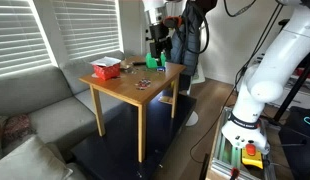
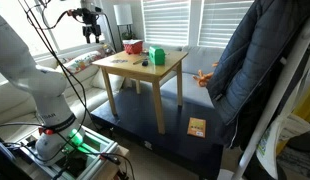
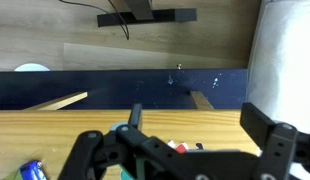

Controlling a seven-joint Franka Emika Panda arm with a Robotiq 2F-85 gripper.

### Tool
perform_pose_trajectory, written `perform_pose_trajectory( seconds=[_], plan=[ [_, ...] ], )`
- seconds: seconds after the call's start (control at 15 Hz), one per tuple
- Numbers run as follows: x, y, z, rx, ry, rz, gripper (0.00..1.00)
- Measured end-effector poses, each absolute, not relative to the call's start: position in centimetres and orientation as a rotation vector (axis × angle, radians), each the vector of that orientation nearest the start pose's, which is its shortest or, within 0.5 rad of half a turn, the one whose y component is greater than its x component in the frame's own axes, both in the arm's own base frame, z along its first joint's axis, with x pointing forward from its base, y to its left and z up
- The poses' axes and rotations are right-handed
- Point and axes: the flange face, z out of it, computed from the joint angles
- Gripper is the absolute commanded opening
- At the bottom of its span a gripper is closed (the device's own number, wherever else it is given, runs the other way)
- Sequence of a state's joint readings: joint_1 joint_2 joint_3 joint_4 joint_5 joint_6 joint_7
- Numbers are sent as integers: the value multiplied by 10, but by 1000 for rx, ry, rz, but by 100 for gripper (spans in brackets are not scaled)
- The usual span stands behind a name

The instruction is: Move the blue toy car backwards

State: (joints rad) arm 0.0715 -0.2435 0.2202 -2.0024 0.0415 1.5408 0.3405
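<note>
The step in hand is the approach. The gripper hangs above the wooden table with its fingers spread wide and nothing between them; in the wrist view the blue toy car shows only as a blue scrap at the lower left corner, off to one side of the open fingers, lying on the tabletop. In the second exterior view the car is too small to pick out with any certainty.

To do this well, the arm likely needs to shift sideways until the car sits midway between the fingers, then descend straight down; the fingers should probably close across the car's sides rather than its ends, so that it can roll or slide backwards along its own axis without twisting. Which end is the front cannot be told from here, so that wants checking once the car is centred.

Other things share the table: a red box near the far corner, a green object just below the gripper in an exterior view, and a small item nearer the front edge; any of these could be clipped during a careless descent. A dark jacket hangs beside the table, well apart from the arm; a sofa flanks the other side.
</note>
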Motion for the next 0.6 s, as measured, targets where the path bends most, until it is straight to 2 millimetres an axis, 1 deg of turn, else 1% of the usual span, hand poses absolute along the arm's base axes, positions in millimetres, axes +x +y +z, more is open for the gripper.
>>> perform_pose_trajectory(
  seconds=[0.2, 0.33, 0.47, 0.6],
  plan=[
    [437, 145, 542, -3201, 103, 336, 100],
    [439, 140, 543, -3198, 113, 335, 100],
    [443, 125, 543, -3191, 136, 334, 100],
    [448, 101, 543, -3179, 146, 335, 100]
  ],
)
